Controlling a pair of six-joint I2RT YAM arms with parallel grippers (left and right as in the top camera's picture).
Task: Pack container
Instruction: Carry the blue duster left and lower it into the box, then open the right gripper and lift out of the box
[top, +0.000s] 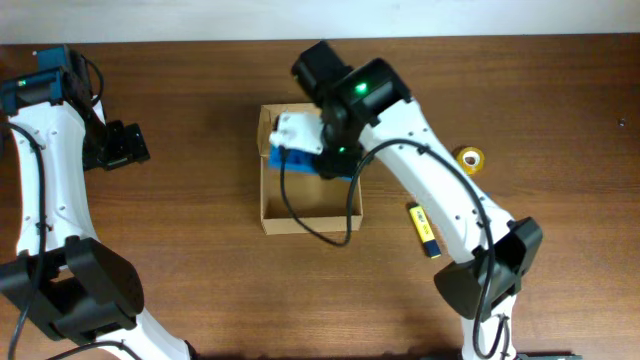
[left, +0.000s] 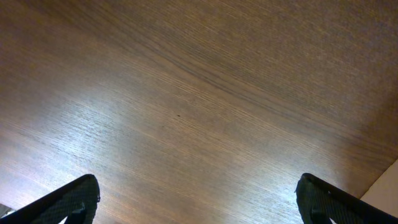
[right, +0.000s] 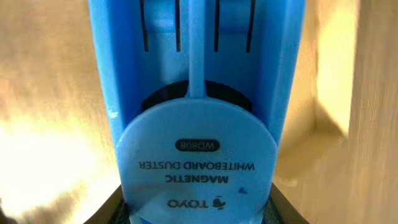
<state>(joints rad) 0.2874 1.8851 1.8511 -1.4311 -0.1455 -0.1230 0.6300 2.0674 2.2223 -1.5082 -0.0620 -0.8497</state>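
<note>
The container (top: 264, 190) is an open tan cardboard box at the table's middle. My right gripper (top: 327, 150) is shut on a blue magnetic whiteboard duster (top: 296, 160) and holds it over the box's far half. In the right wrist view the duster (right: 199, 118) fills the frame between my fingers (right: 198, 214), with the box's tan inside (right: 50, 93) behind it. I cannot tell whether the duster touches the box floor. My left gripper (top: 130, 146) is open and empty at the far left, over bare wood (left: 199, 205).
A yellow tape roll (top: 469, 158) lies right of the box. A yellow and blue pen-like item (top: 423, 229) lies at the box's front right, beside my right arm. The table's far edge runs along the top.
</note>
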